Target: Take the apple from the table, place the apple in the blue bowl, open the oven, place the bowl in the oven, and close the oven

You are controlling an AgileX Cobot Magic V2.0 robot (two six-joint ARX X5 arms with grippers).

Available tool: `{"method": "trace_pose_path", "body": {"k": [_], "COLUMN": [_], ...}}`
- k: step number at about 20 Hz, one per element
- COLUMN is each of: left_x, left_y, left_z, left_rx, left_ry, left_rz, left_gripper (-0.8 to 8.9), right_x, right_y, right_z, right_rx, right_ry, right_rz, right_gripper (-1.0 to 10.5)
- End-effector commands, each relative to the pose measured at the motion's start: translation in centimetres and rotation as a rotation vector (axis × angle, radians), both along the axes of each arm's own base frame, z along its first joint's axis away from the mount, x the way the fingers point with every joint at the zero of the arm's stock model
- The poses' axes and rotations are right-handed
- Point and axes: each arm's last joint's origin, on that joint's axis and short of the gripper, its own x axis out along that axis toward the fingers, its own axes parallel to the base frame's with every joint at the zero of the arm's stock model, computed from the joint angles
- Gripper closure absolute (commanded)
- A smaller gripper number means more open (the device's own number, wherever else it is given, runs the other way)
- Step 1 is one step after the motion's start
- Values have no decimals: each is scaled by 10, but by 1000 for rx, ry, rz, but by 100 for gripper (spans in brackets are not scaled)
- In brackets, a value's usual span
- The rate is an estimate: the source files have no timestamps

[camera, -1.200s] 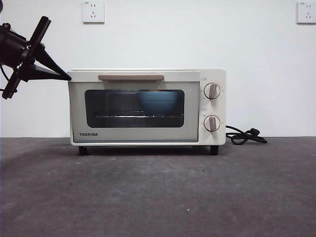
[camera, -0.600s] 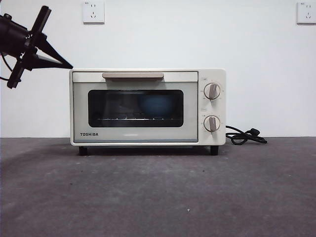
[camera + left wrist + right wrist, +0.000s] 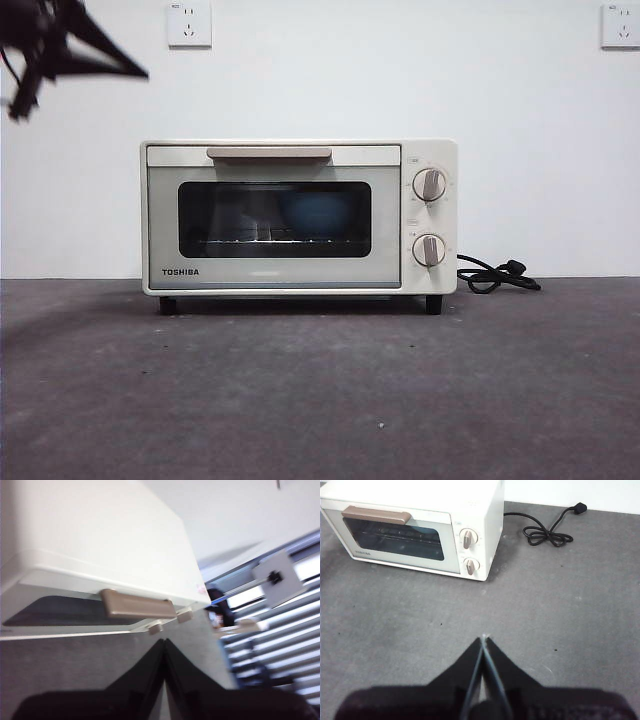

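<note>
Front view: worktop [image 3: 320, 390], dark grey and mottled, runs the full width of the frame with wide bare ground ahead of the oven [image 3: 298, 217] and to either side of it. White wall [image 3: 500, 120] stands behind, carrying two sockets [image 3: 189, 23].

Oven sits upright on its black feet near the rear edge of the worktop, door shut flush, beige bar handle [image 3: 269, 153] along the door's upper edge, two knobs [image 3: 429, 184] on its control panel. Blue bowl [image 3: 314, 212] shows dimly through the dark glass, resting on the rack inside. The apple cannot be made out through the glass. Black cord [image 3: 495, 274] lies coiled on the worktop just beside the oven's knob side.

Left gripper [image 3: 164, 645] is raised above and outside the oven's upper corner on the side away from the knobs; in the front view it shows as a blurred black shape at the top corner, clear of the casing. Its fingers [image 3: 150, 672] are pressed together, holding nothing. The handle lies just beyond the fingertips, apart from them.

Right gripper [image 3: 483, 641] hangs over bare worktop, well apart from the oven, which lies far beyond its fingertips. Its fingers [image 3: 502, 667] are likewise pressed together and empty.
</note>
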Motion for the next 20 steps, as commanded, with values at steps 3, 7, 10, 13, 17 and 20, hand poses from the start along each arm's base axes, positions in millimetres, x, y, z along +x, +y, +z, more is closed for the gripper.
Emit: {"method": "trace_pose_path", "body": {"k": [3, 7, 10, 13, 17, 20], "left_x": [-48, -87, -104, -117, -121, -135], "left_y": [-7, -8, -8, -7, -7, -1], "left_z": [26, 43, 55, 63, 65, 71], "left_rx": [407, 464, 462, 460, 461, 583], "left_ry": [-237, -257, -316, -362, -373, -463], "left_rz": [44, 50, 60, 71, 77, 136], "left_gripper": [818, 817, 817, 817, 817, 817], "right_x": [5, 9, 11, 13, 14, 12], "right_y": [5, 8, 10, 11, 12, 11], "right_z": [-3, -4, -5, -6, -7, -10], "right_rx": [-13, -26, -32, -37, -54, -81], "right_ry": [20, 34, 40, 46, 65, 95], "right_rz": [-8, -8, -8, -8, -7, -8], "right_gripper": [946, 946, 946, 946, 946, 946]}}
